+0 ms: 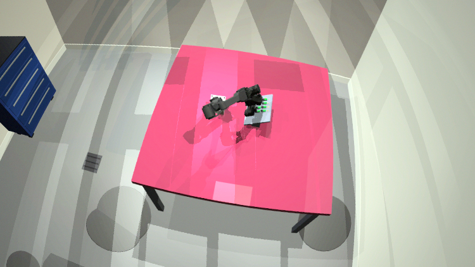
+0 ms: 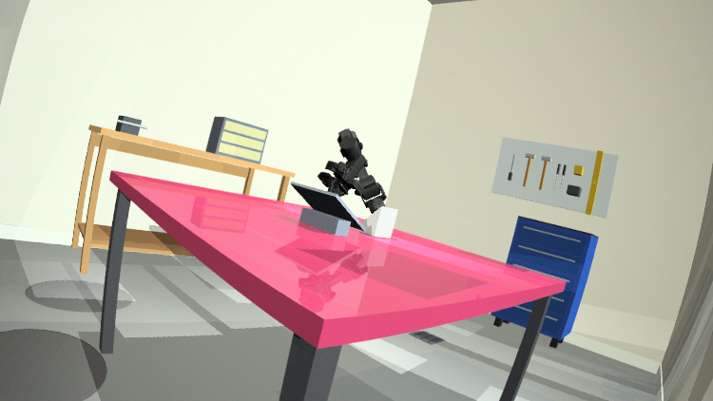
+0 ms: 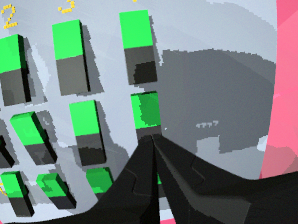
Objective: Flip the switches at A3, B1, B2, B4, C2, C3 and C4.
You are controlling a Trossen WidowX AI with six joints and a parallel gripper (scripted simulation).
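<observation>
The tilted grey panel (image 1: pixel 257 120) (image 2: pixel 318 199) (image 3: pixel 225 30) carries rocker switches with a green far half and a dark near half. In the wrist view my gripper (image 3: pixel 151 142) is shut and empty, its tips at the dark near end of switch B4 (image 3: pixel 146 111); contact is unclear. Switches A2 (image 3: pixel 11 52), A3 (image 3: pixel 69 42) and A4 (image 3: pixel 136 30) are in the top row. B2 (image 3: pixel 28 129) and B3 (image 3: pixel 85 118) are left of B4, with B1 cut off. C1 (image 3: pixel 13 185), C2 (image 3: pixel 52 185) and C3 (image 3: pixel 100 179) show lower down. The fingers mostly hide C4. Raised ends are hard to tell.
The panel rests on a grey block (image 2: pixel 318 221) on the pink table (image 1: pixel 282 166) (image 2: pixel 239 249). The arm (image 1: pixel 232 99) (image 2: pixel 366 184) reaches over the panel from its base. Further switches stand close around the fingertips, and shadows cross the panel.
</observation>
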